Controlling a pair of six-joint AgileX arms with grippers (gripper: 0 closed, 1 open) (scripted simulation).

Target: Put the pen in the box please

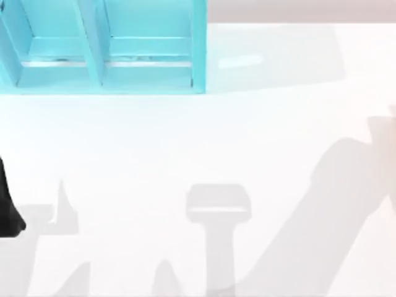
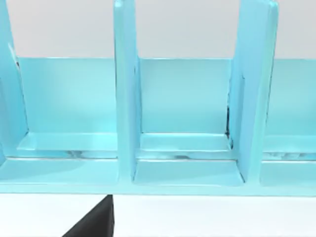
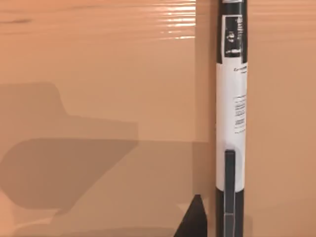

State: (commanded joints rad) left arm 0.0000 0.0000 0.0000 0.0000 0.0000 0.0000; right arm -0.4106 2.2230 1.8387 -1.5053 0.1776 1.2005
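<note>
While the pen [image 3: 231, 123] lies lengthwise just beside the right gripper [image 3: 193, 219], the box [image 1: 105, 49] stands far-left; I cannot tell the fingers' state.

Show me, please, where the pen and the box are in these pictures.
pen [image 3: 231, 108]: right wrist view, on its white label band.
box [image 1: 199, 46]: top view, on its right-hand turquoise wall.

Box [image 1: 102, 46] sits at counter [image 1: 185, 142] far-left corner; upright dividers [image 2: 126, 94] split it into narrow bays, open up top. Counter in front & right of box bare.
</note>
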